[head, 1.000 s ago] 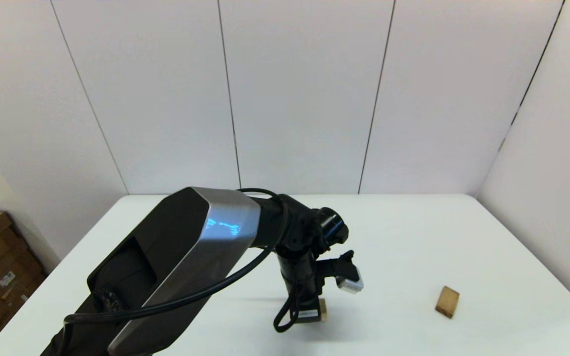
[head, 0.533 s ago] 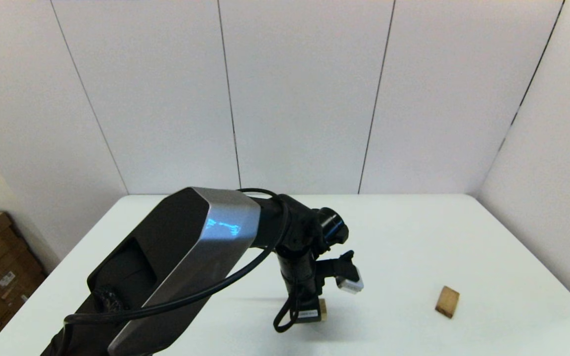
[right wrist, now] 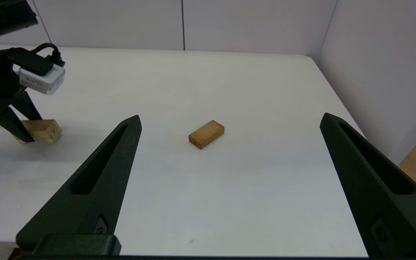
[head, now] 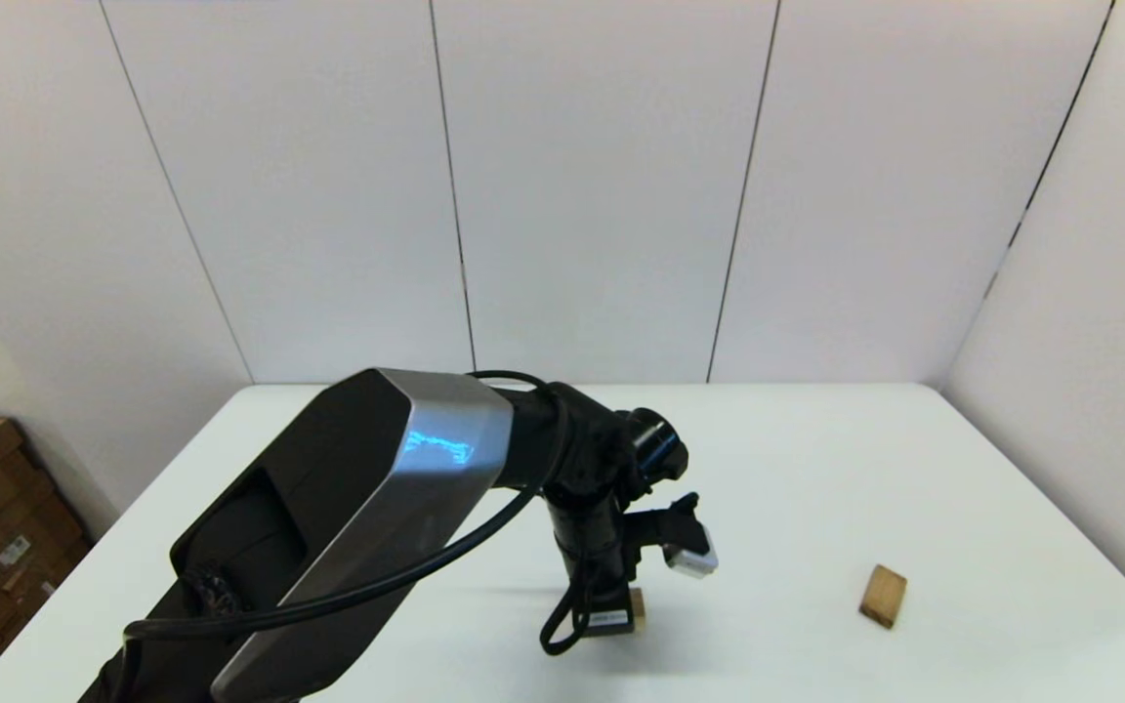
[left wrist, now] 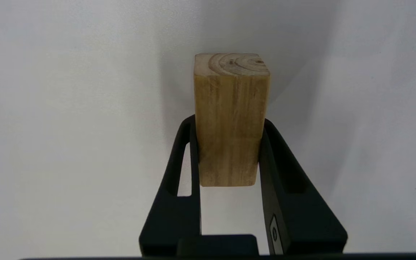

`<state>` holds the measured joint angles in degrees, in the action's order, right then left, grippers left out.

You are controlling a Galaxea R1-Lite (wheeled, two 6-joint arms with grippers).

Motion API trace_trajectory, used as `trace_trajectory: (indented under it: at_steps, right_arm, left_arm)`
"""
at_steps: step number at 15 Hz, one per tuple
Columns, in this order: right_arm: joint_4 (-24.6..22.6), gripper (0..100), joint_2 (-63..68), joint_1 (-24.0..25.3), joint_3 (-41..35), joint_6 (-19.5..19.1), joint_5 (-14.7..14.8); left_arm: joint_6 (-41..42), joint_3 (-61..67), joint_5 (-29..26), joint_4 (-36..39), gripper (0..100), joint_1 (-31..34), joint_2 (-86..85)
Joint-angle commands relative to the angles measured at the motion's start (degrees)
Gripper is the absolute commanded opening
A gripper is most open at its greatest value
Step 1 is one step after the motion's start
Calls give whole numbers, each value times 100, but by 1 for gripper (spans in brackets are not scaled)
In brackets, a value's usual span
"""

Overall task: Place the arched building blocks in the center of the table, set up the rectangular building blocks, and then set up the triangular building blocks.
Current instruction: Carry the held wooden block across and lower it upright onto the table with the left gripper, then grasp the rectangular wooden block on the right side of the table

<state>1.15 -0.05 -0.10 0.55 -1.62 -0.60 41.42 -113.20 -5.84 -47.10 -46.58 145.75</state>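
Left gripper (left wrist: pixel 228 144) is down at the middle of the table (head: pixel 816 469), fingers pinching a light wooden block (left wrist: pixel 229 119) on its two long sides, and the block lies on the white surface. From the wrist view its plain top and ringed end grain show; the curved cut-out isn't visible here, so I take it for the arched block from its thickness. The flat slab (head: pixel 883 596) lies well apart from that block, toward the robot's right. The right gripper (right wrist: pixel 229 187) hangs back on that side, fingers spread wide, holding nothing, looking across at the slab.

This looks like the placing step. Done well, it means opening the fingers evenly so neither drags the block, then lifting straight up clear of it before swinging away. A sideways pull-out risks turning or tipping it. The wedge isn't in sight.
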Motion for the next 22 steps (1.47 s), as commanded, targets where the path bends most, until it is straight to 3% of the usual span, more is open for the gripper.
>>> trace_trajectory:
  at_steps: [1,9,10,22]
  right_arm:
    - [0,100,-4,1,-2,-5,-2]
    - [0,100,-4,1,7,-5,-2]
    - [0,100,-4,1,7,-5,-2]
    - [0,100,-4,1,7,-5,-2]
  left_arm:
    - [24,0,-5,-36,0,0,-38]
    - [24,0,13,-27,0,0,-20]
    - [24,0,13,-27,100,0,-20]
    - [-416,0,13,-203,100,351,-1057]
